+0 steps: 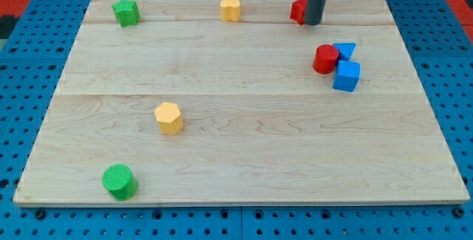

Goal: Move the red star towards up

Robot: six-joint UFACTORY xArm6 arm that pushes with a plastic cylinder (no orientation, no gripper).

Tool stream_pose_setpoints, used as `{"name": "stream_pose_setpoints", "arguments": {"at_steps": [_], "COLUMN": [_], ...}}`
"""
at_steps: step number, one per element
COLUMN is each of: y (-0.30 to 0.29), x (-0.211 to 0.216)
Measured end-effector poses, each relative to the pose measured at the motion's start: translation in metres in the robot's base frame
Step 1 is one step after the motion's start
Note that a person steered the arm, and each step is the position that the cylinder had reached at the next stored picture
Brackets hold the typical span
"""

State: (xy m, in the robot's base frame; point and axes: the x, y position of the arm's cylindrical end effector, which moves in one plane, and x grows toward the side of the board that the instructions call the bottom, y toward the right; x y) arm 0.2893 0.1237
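Observation:
The red star (298, 9) lies near the view's top edge of the wooden board (236, 159), right of centre. The dark rod covers its right part. My tip (313, 23) rests on the board at the star's right side, touching or almost touching it. Below and to the right, a red cylinder (324, 58) sits against a blue triangle (345, 49) and a blue cube (346, 76).
A yellow heart-shaped block (231, 9) and a green star (126, 12) lie along the view's top. A yellow hexagonal block (169, 117) sits left of centre. A green cylinder (119, 181) stands at the bottom left. Blue pegboard (443, 48) surrounds the board.

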Motion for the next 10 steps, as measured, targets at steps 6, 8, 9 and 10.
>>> {"name": "stream_pose_setpoints", "arguments": {"at_steps": [6,8,9,10], "y": [0.023,0.022,0.082,0.119], "x": [-0.045,0.025,-0.001,-0.01]}}
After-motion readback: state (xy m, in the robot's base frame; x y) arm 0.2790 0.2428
